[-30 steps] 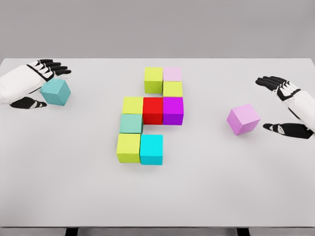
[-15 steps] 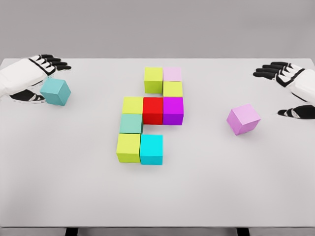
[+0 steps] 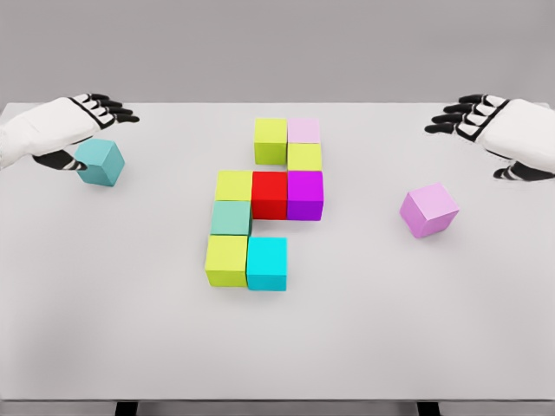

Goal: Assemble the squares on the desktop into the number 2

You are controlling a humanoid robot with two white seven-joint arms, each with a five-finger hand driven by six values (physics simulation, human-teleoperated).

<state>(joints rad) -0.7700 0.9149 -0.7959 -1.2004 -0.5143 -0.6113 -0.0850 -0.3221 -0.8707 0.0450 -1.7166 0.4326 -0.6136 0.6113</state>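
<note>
Nine squares [image 3: 260, 201] sit joined at table centre, roughly a 2. Two left out: teal cube [image 3: 101, 162] far left, just beside left hand [image 3: 61, 128]; pink cube [image 3: 429, 210] right, apart from right hand [image 3: 503, 130]. Both hands' fingers spread, holding nothing.

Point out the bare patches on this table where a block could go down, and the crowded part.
Free: the wide front strip of the white table below the cyan block; the gap between the block cluster and the pink cube; the stretch between the teal cube and the cluster. Crowded: the cluster itself around the red block, blocks touching.
</note>
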